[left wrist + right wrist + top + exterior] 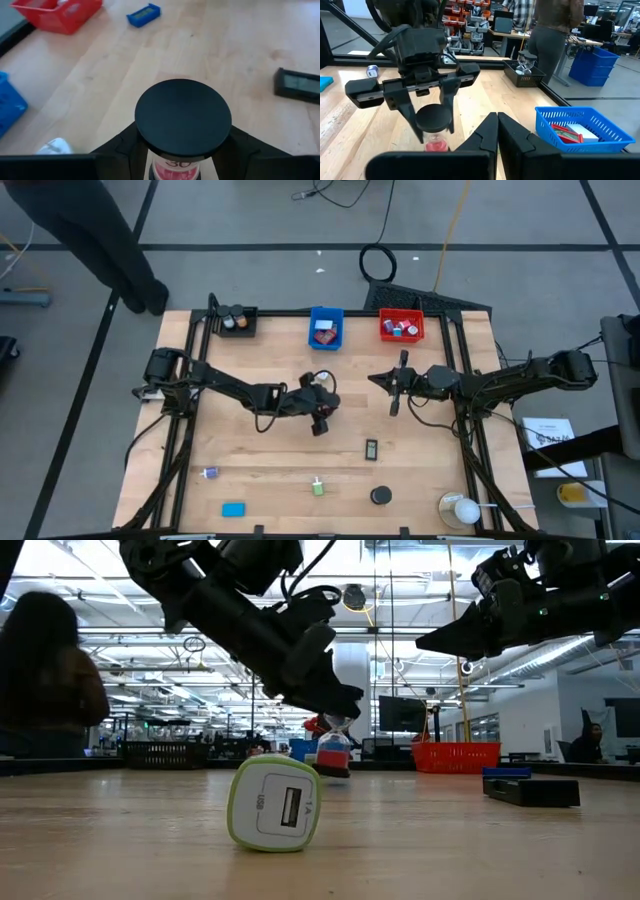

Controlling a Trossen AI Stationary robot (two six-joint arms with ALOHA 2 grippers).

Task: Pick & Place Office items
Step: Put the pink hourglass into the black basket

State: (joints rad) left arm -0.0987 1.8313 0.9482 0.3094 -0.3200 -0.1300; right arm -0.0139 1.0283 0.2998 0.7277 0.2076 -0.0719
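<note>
A small timer with a round black cap (183, 116) and red contents (436, 145) stands upright on the table near its middle. My left gripper (321, 418) reaches it slanting down from the table's left and is shut on it. My right gripper (396, 392) hangs shut above the table, right of centre, holding nothing. Other office items lie near the front edge: a green-white charger (318, 486), a black disc (380, 496), a blue block (233, 509), a small bluish piece (209, 473) and a flat black piece (371, 448). My left gripper has the timer between its two fingers (414, 116), one on each side, at and just under the black cap's rim (449, 118). The fingers come slanting down from the table's left. The timer stays upright, and its foot looks set on the table (335, 774).
Along the far edge stand a black bin (236, 321), a blue bin (325, 328) and a red bin (401, 326), each with pieces inside. A roundish white object in a clear holder (462, 509) sits at the front right. People stand beyond the table.
</note>
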